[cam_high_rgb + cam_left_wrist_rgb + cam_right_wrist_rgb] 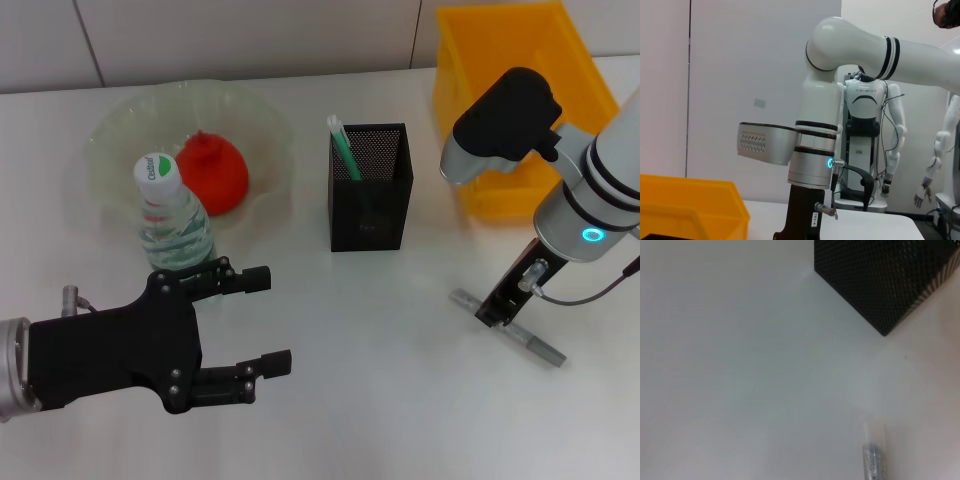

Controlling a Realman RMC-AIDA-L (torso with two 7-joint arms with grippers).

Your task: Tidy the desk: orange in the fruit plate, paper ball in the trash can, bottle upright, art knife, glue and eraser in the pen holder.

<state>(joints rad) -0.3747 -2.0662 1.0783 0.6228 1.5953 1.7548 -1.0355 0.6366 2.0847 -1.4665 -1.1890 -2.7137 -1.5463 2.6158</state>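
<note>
**What I can't make out from here**

From the head view, the right claw sits over the middle of the grey art knife, so I can't tell whether its fingers are closed on it. The yellow bin is cut off by the top edge and partly hidden behind the right arm. The bottle covers part of the fruit plate and the lower left of the orange. In the right wrist view, the knife is a blurred stub at the bottom edge, and only a corner of the pen holder shows.
</note>
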